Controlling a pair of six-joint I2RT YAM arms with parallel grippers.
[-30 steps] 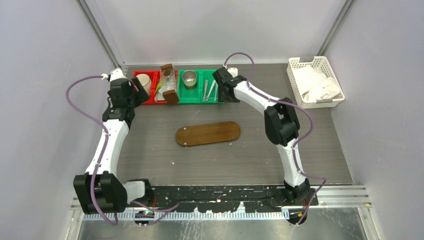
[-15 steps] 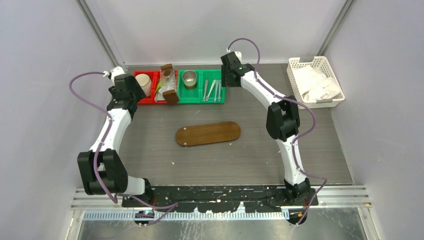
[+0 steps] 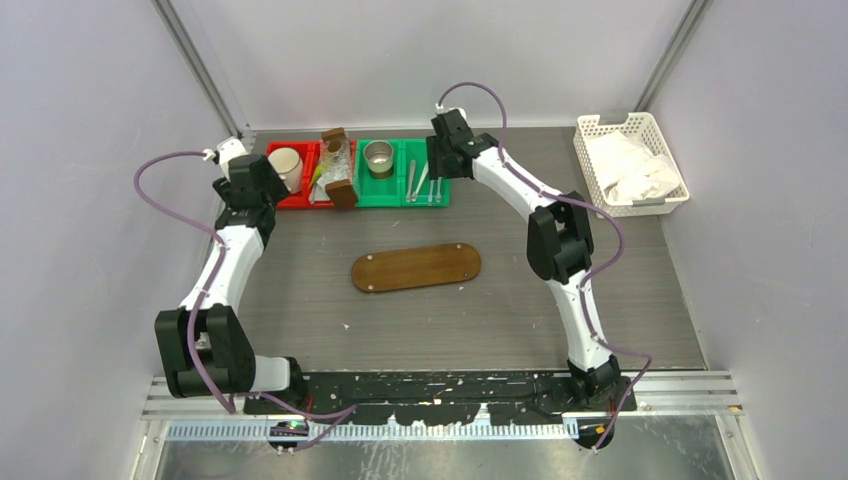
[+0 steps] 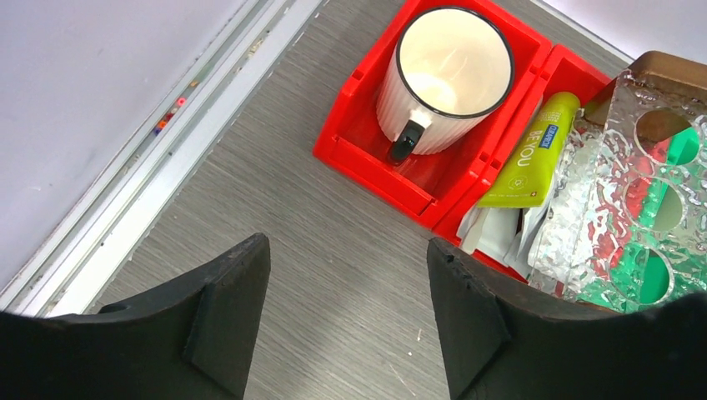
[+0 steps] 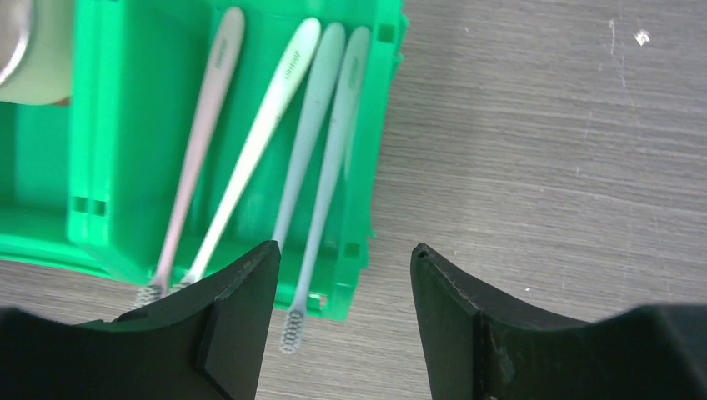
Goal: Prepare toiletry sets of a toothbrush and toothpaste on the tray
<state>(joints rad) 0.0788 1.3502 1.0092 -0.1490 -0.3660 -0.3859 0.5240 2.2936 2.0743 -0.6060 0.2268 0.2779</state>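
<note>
The toothbrushes (image 5: 283,125), four slim pale ones, lie side by side in the right compartment of the green bin (image 5: 125,125), with their bristle ends poking over its near rim. The yellow-green tube (image 4: 534,154) and the whitish tubes (image 4: 496,233) sit in the red bin (image 4: 367,150) that adjoins the green bin's left side, next to a white mug (image 4: 446,75). The wooden tray (image 3: 416,267), on the base side of the green bin, holds nothing yet, so no set has been started.

Over the last second the right arm pulled off to the right of the green bin and has now swung back. The right gripper (image 5: 343,283) hangs over that bin's right edge, just above the outermost brush, its jaws spread and nothing between them. This looks like lining up for a first toothbrush pick.

The left arm has barely moved, staying by the left end of the red bin. The left gripper (image 4: 346,275) is now over bare table off the red bin's outer corner, jaws wide apart and empty. It seems to be waiting its turn for a tube.
</note>
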